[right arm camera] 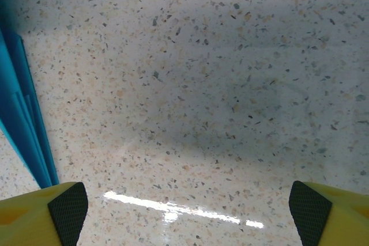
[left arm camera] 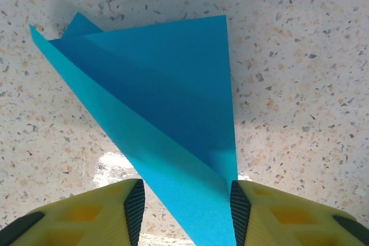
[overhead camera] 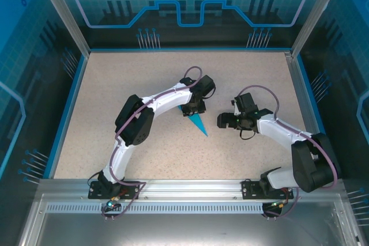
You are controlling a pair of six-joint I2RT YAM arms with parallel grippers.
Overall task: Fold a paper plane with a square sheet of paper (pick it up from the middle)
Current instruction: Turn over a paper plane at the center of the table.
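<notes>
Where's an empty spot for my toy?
Bare: the far strip along the back rim, and the near patch between the arm bases. Crowded: the middle, where the paper plane lies by the left gripper and right gripper.

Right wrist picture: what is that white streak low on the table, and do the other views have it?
Right wrist view: it is reflected glare on the glossy table, with a broad soft shadow above it. Left wrist view: a smaller glare patch beside the sharply focused paper plane. Top external view: even light, no glare on the table.
</notes>
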